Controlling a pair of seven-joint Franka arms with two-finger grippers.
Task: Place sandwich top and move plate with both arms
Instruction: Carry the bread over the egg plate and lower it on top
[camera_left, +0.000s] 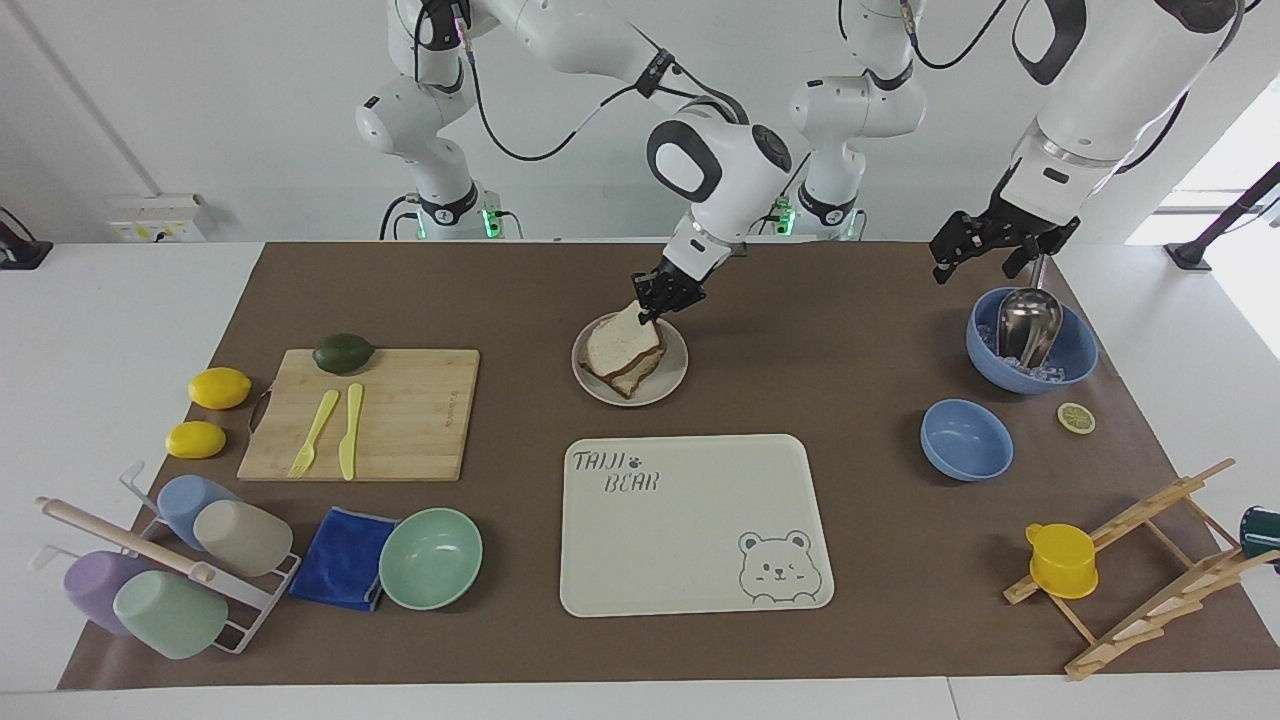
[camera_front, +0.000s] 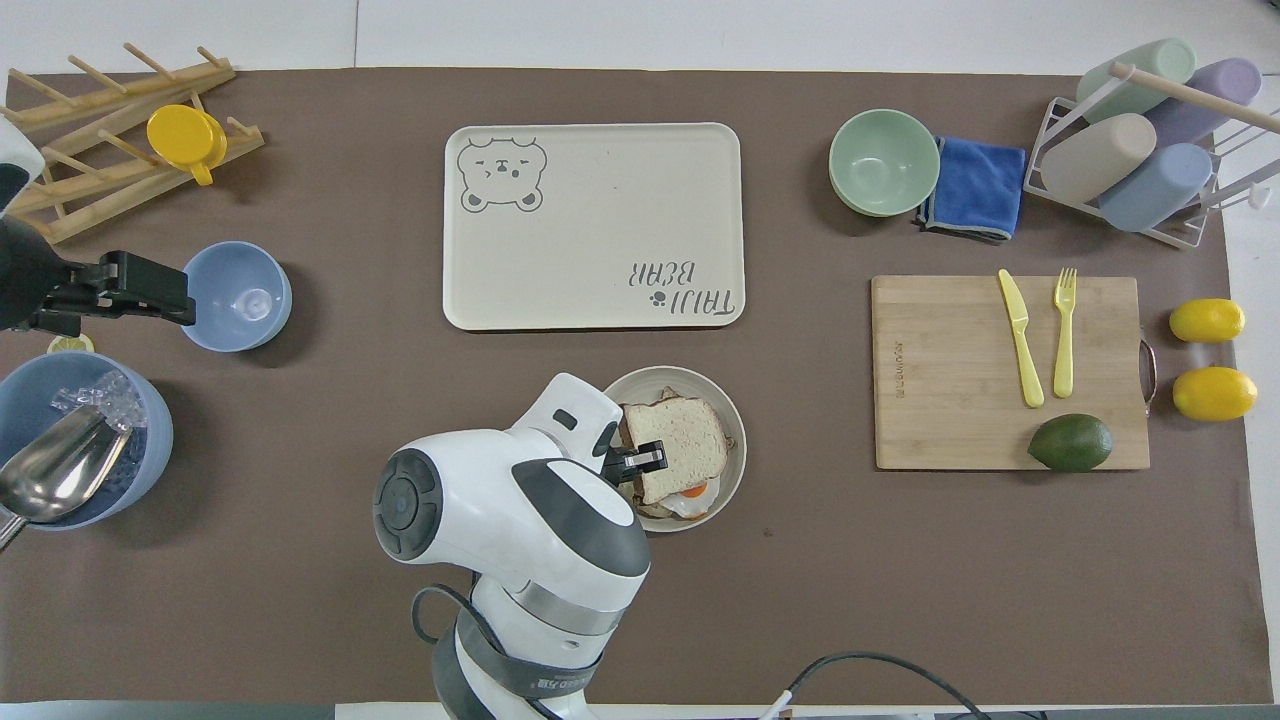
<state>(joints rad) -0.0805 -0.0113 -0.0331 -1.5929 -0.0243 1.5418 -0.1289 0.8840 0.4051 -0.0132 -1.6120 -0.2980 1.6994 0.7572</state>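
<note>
Brown mat: tray (camera_left: 690, 560) near plate (camera_left: 672, 384); right claw (camera_left: 652, 304) overhead.

We see only part of the egg toast (camera_front: 688, 492): the sandwich top (camera_front: 684, 446) covers most of it, and in the facing view only its crust edge shows beneath. The right arm's wrist hides the plate's (camera_front: 738, 452) rim on the left side from overhead. We cannot tell from either view whether the right gripper's (camera_left: 653, 304) fingers grip the bread's corner or merely touch it. The left arm (camera_front: 40, 290) is cut by the overhead view's edge. The scoop's (camera_front: 55, 475) handle runs out of frame, and a dark green object (camera_left: 1262, 532) is cropped at the facing view's edge.
</note>
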